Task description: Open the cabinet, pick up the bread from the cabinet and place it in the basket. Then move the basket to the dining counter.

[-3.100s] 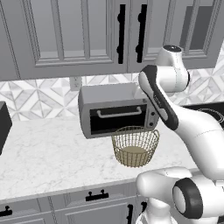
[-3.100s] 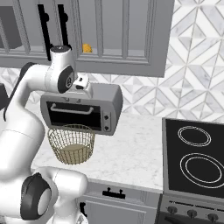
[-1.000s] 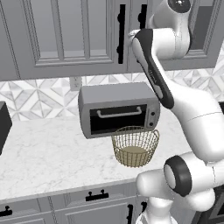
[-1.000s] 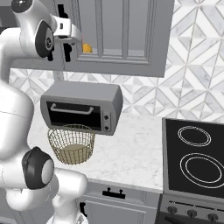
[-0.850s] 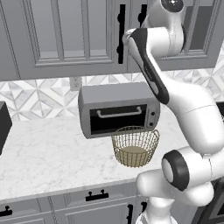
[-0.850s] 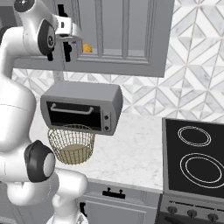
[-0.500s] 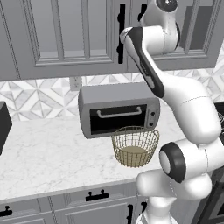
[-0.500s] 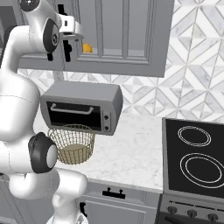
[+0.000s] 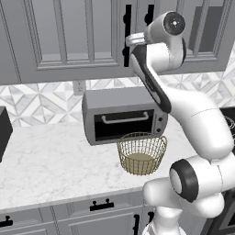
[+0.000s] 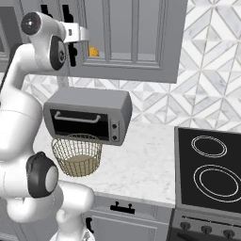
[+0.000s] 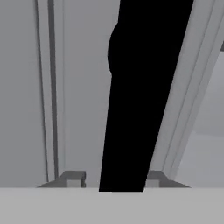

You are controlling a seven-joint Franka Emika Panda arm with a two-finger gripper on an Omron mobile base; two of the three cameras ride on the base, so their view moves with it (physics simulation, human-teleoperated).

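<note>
- Gripper (image 11: 113, 178) up at the grey wall cabinet (image 9: 69, 41), astride a long black bar handle (image 11: 140, 87); one fingertip (image 11: 72, 178) on each side of the bar in hand view.
- Jaws partly spread w/ the bar between them; can't tell whether pads touch it or just flank it.
- Handle runs bottom to top of hand view, slightly tilted, wider bulge near the top.
- In left base view, hand (image 9: 136, 39) right against the pair of black handles (image 9: 127, 27) where two cabinet doors meet.
- In right base view, bread (image 10: 93, 51) = small orange-gold lump on the cabinet shelf, glimpsed just beside the hand (image 10: 79, 34), behind the door edge.
- Basket (image 9: 141, 153), tan wire mesh w/ beige base, upright on the white marble counter (image 9: 41, 170), just in front of the toaster oven (image 9: 124, 115) and under its right end; nothing in it but its own base.
- Toaster oven grey, dark glass door, bar handle across top of door.
- Black cooktop (image 10: 209, 169) w/ two ring burners to the right, well apart from basket.
- Grey drawers w/ short black pulls (image 9: 102, 205) below the counter.
</note>
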